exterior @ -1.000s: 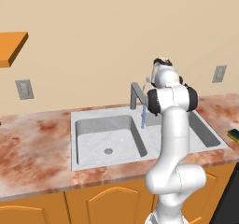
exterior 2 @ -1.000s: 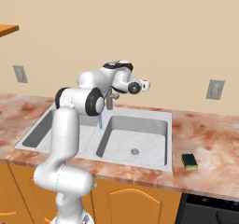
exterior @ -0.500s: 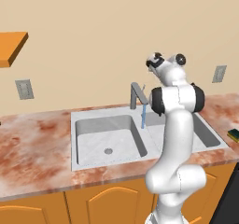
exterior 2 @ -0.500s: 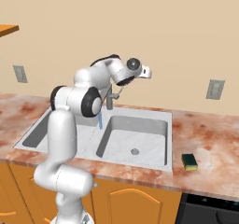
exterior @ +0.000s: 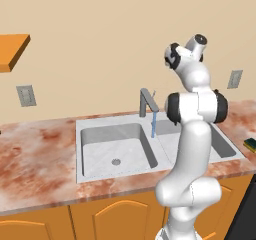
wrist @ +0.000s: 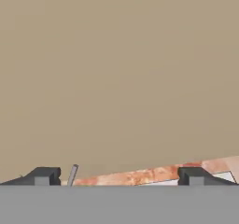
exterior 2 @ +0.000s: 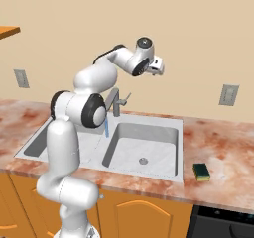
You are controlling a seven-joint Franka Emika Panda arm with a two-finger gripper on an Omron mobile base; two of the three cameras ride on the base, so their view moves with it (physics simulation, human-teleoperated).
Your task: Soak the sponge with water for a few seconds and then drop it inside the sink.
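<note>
Orange cabinet fronts (exterior 2: pixel 144 212) nearest, under reddish marble counter (exterior 2: pixel 223 148). White arm base (exterior 2: pixel 67 192) rising in front of cabinets, lower left in right base view, lower right in left base view.

Sponge (exterior 2: pixel 201 171) flat on counter, just right of the sink (exterior 2: pixel 149 133), near front edge; yellow body, dark green top. Nothing touching it. Also at far right edge of left base view (exterior: pixel 251 144), partly cut off.

Double-basin grey sink set into counter; right bowl (exterior 2: pixel 144 150) with round drain, left bowl (exterior: pixel 115 146) with round drain too. Grey angular faucet (exterior 2: pixel 117 101) at back, over the divider between bowls. Thin light-blue water stream (exterior: pixel 154 124) running straight down from spout toward the divider area; also seen partly behind the arm's elbow (exterior 2: pixel 106 128).

Arm folded up and over the sink, forearm reaching high above the faucet toward the wall. Gripper (exterior 2: pixel 158 66) well above counter, well apart from sponge, pointed at the wall. In hand view: two dark fingertips (wrist: pixel 44 175) far apart at bottom, jaws spread wide, nothing between them, beige wall (wrist: pixel 119 78) ahead, strip of counter and thin grey faucet lever (wrist: pixel 72 174) low in frame.

Far back: beige wall, grey outlet plate (exterior 2: pixel 228 94) right of sink, second outlet plate (exterior 2: pixel 21 78) left. Orange shelf (exterior: pixel 12 51) high at left.
</note>
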